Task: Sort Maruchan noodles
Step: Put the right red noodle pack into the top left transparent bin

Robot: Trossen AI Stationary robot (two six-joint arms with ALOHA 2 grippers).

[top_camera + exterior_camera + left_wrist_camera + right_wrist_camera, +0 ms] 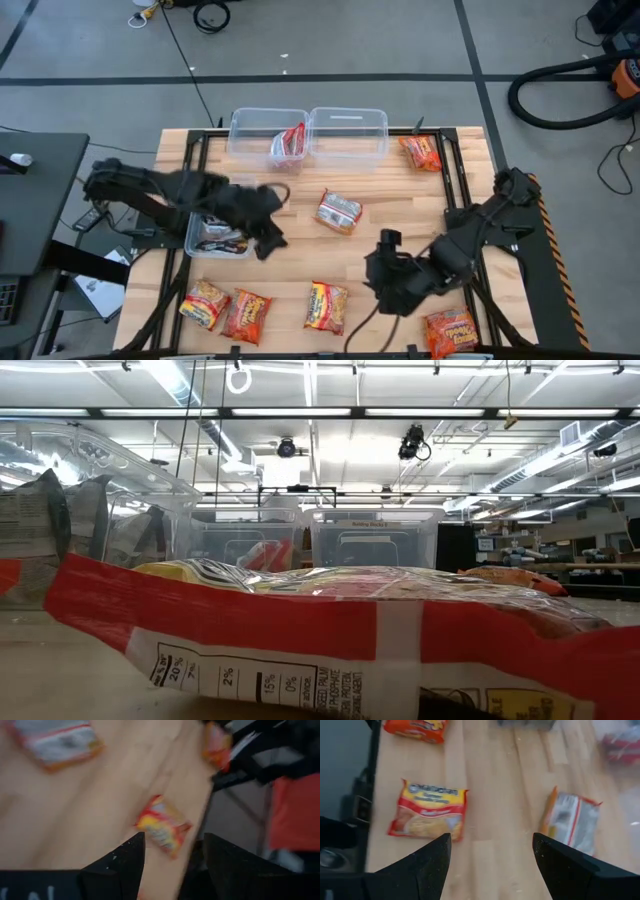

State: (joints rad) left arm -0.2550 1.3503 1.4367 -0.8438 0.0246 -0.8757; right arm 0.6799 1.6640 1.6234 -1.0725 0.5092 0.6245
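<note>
Several Maruchan packets lie flat on the wooden table. A silver one (339,211) is at the centre. A yellow-and-red one (326,305) and orange ones (247,315) (205,303) (451,332) are along the near edge. Another orange packet (421,152) is far right. My left gripper (268,240) hangs open beside the left bin (200,243), empty, with the yellow-and-red packet (161,825) ahead of its fingers. My right gripper (385,275) is open and empty, right of that packet (429,810) and near the silver packet (570,822).
Two clear bins (262,122) (350,118) stand at the far edge; the left one holds a red-and-silver packet (290,143). The bin at the table's left holds dark packets. The low view is filled by a packet (350,630) right before the camera.
</note>
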